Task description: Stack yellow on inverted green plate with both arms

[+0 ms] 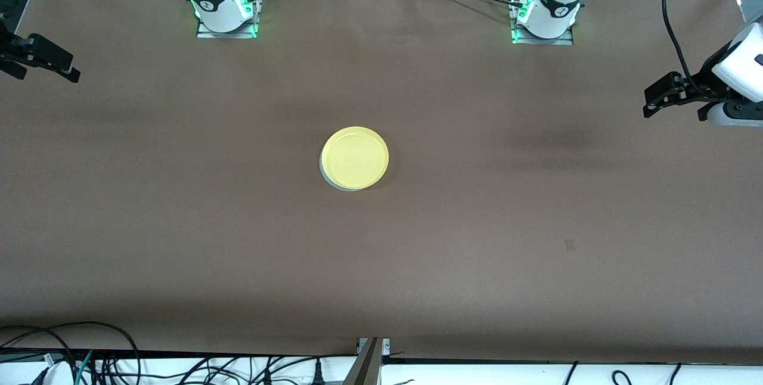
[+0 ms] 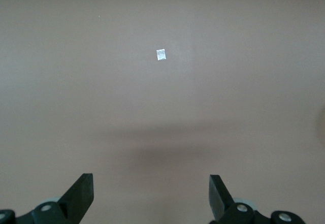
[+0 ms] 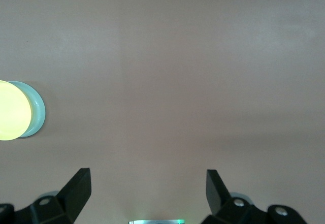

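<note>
Yellow plate [image 1: 356, 157], mint-green plate [image 3: 38, 113]

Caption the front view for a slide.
Yellow plate stacked on green plate at mid-table; left gripper and right gripper wait open at the table's ends.

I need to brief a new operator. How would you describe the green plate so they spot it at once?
On the wide brown table, look to the middle, where a small round bright yellow plate sits. The pale mint-green plate lies directly beneath it, only a thin crescent showing past the yellow rim.
</note>
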Available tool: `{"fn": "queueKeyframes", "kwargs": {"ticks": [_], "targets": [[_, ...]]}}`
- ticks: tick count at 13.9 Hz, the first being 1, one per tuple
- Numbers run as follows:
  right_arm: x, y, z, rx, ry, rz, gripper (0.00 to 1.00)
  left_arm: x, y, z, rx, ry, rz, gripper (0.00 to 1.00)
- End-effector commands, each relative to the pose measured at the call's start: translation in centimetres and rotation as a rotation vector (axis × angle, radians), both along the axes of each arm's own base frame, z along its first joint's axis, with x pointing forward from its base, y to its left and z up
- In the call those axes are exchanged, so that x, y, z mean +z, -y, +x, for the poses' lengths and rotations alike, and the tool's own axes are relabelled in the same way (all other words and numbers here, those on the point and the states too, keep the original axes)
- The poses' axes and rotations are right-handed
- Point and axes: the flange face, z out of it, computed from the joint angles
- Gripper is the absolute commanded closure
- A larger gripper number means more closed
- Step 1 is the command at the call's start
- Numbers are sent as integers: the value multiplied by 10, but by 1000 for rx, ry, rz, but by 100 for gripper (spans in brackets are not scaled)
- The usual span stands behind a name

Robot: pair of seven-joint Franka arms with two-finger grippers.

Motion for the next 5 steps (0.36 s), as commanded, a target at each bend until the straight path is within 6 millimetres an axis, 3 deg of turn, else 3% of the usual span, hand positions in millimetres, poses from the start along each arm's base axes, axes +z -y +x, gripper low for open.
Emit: {"fn": "queueKeyframes", "kwargs": {"ticks": [1,5], "targets": [[4,3,-5,-9,-7,13,0,5,0,4,9,2,-26,0],[4,2,-8,-9,-22,10,0,5,1,4,7,2,-27,0]]}}
